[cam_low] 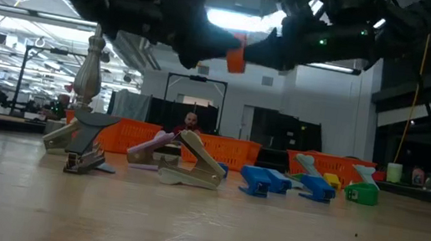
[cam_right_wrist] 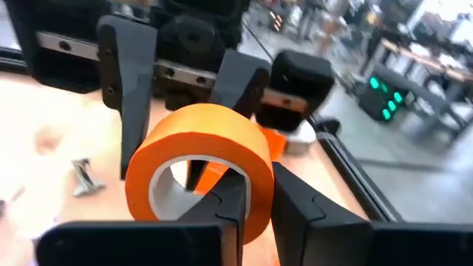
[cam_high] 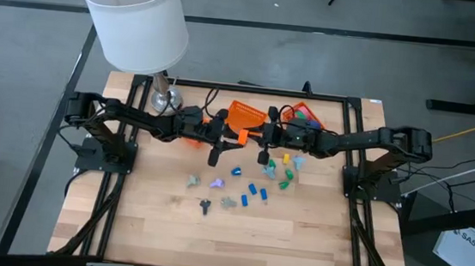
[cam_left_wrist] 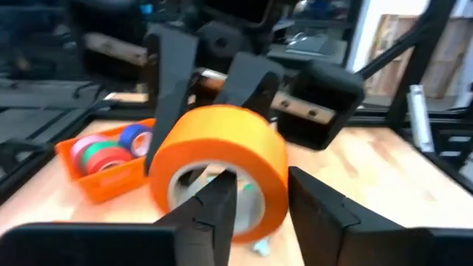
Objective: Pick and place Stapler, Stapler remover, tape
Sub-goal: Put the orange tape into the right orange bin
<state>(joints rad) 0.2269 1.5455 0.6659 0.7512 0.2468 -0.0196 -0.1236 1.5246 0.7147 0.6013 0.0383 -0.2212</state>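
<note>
Orange tape roll (cam_right_wrist: 198,164) passed between two grippers, held above the table's middle.
The right gripper (cam_right_wrist: 251,193) pinches the smooth ring's wall; the left gripper (cam_left_wrist: 259,193) straddles its wall, jaws loosened; pale wood-plank table (cam_high: 160,230).

You can read just one marking: "SAS" on the white box (cam_high: 466,245) lying on the floor beyond the table's right edge, in the high view. Its smaller print is too small to make out. You will find no legible text on the items on the table.
</note>
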